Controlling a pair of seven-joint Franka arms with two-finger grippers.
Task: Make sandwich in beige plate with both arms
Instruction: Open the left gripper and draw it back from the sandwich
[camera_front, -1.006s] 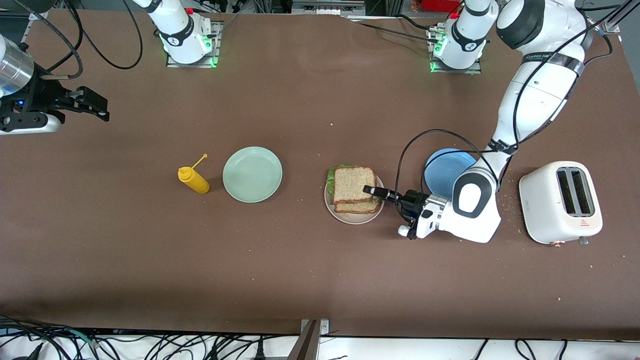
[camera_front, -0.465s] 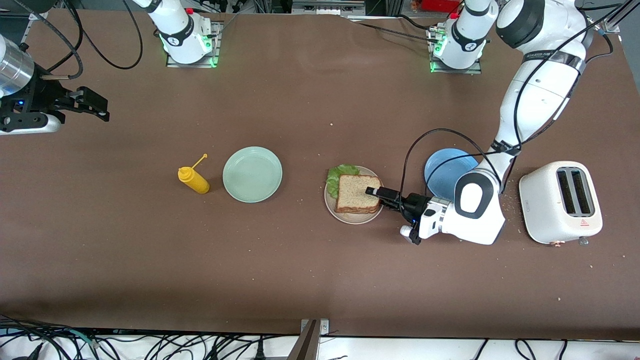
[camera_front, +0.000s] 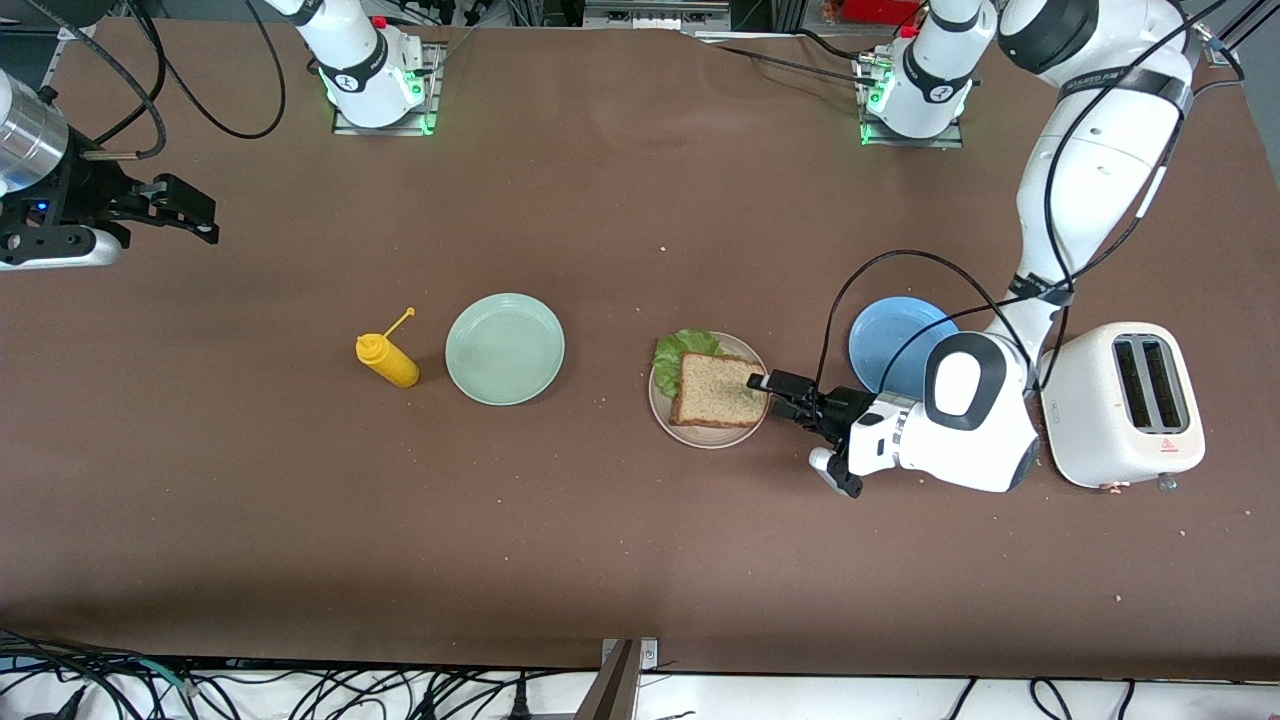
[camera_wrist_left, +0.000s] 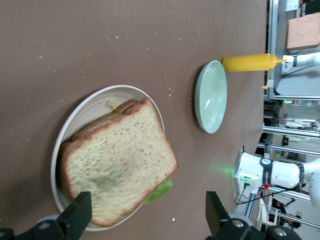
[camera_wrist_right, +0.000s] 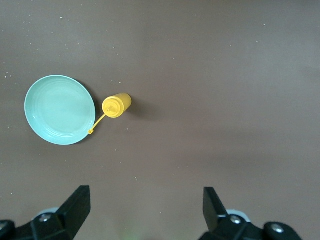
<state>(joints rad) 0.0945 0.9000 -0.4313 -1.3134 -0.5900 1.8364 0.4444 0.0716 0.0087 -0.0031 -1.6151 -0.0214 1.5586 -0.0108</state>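
Front view: the sandwich (camera_front: 718, 389) lies on the beige plate (camera_front: 662, 412), lower slice mostly hidden, lettuce peeking out. Left gripper (camera_front: 783, 392) hangs spread wide at the plate's rim; right gripper (camera_front: 180, 208), partly cropped, waits parted over bare table (camera_front: 640, 560).

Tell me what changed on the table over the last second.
The left hand let go of the top bread slice, which now lies on the sandwich in the beige plate, and drew back open toward the toaster. The right hand, mint-green plate, blue plate and yellow bottle stayed put.
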